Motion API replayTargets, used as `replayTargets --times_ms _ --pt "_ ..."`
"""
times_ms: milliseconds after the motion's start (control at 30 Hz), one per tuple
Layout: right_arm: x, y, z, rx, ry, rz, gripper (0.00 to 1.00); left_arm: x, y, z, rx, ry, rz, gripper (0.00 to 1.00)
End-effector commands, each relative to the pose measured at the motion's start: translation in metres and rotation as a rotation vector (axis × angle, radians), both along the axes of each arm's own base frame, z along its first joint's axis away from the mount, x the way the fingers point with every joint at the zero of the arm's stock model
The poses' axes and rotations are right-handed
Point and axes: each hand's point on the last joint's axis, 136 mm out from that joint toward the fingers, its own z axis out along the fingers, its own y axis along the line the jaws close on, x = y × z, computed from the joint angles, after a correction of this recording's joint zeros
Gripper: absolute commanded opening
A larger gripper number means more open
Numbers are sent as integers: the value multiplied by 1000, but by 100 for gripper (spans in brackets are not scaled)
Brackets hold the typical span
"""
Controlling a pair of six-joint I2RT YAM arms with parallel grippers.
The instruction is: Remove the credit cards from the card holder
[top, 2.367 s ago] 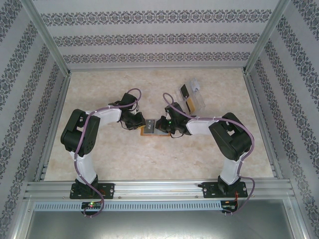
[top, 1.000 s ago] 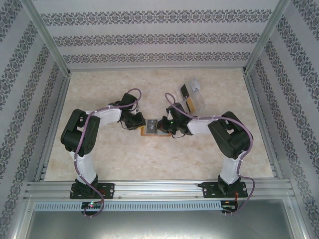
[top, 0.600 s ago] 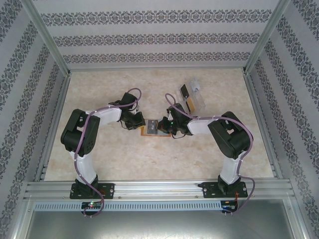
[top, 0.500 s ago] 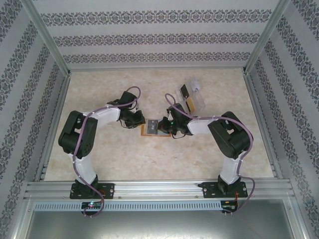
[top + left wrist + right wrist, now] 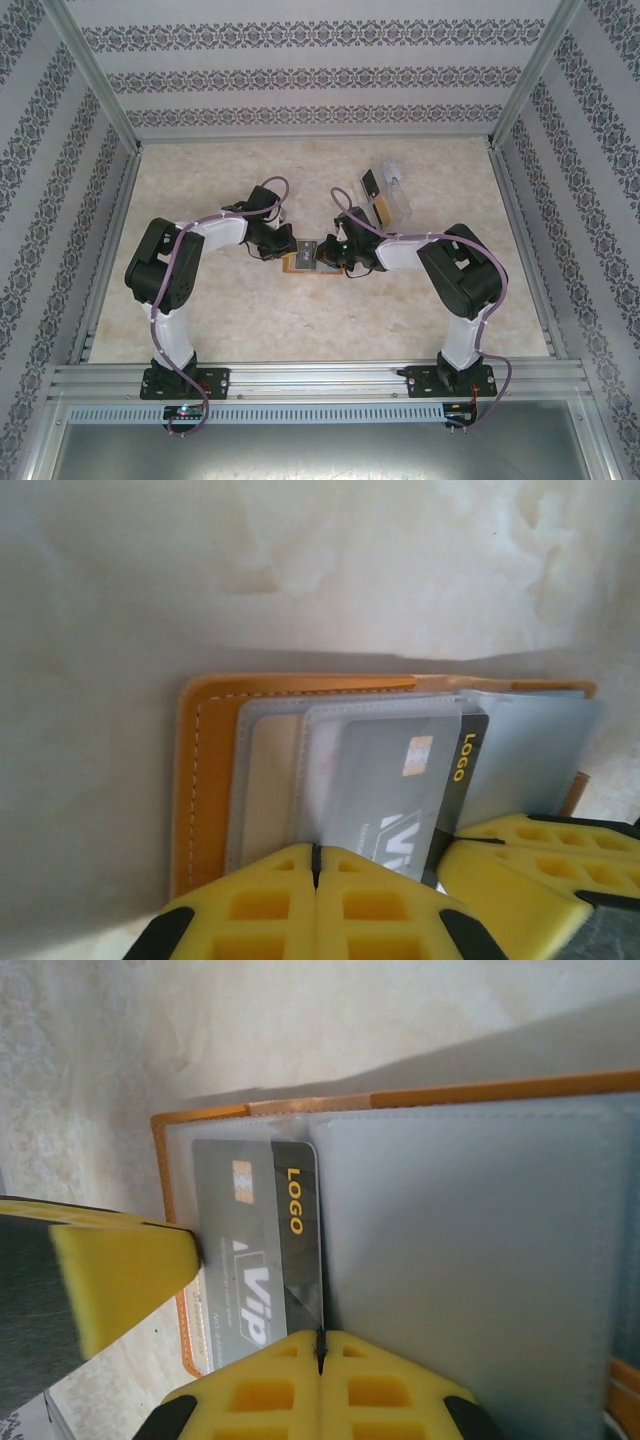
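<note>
While the holder [image 5: 292,263] lies open mid-table, the left gripper [image 5: 315,880] at its 9 o'clock and the right gripper [image 5: 320,1360] at 3 o'clock are both pressed together at the half-out dark card's [image 5: 250,1260] edge; whether either grips it is unclear.

The pale marbled table [image 5: 250,320] bears the open orange card holder [image 5: 291,265] (mid-table) and a clear tray [image 5: 405,205] farther back.

dark card [image 5: 250,1250] | "LOGO" in yellow | "ViP" white, probably
</note>
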Motion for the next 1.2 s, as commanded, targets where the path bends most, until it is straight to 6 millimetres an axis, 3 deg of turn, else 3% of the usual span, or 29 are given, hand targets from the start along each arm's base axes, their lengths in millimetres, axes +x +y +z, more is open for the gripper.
replayTargets --times_ms 0,200,367,500,600,967,1167 --pt "0 -3 -1 -37 -22 10 0 -3 5 -7 49 6 -2 0" --pt "0 -12 0 -42 -30 -6 0 -9 12 -18 90 29 -2 0" --pt "-2 -1 0 -10 -16 14 0 -12 13 -23 98 44 -3 0" --pt "-1 1 1 0 -17 15 21 -13 14 -26 105 49 -6 0" --pt "0 3 1 5 -14 18 22 -15 15 -29 108 59 -7 0" --pt "5 10 2 33 -12 25 18 -17 15 -32 106 65 -5 0" --pt "6 3 3 16 -27 7 1 -16 15 -28 106 58 -3 2"
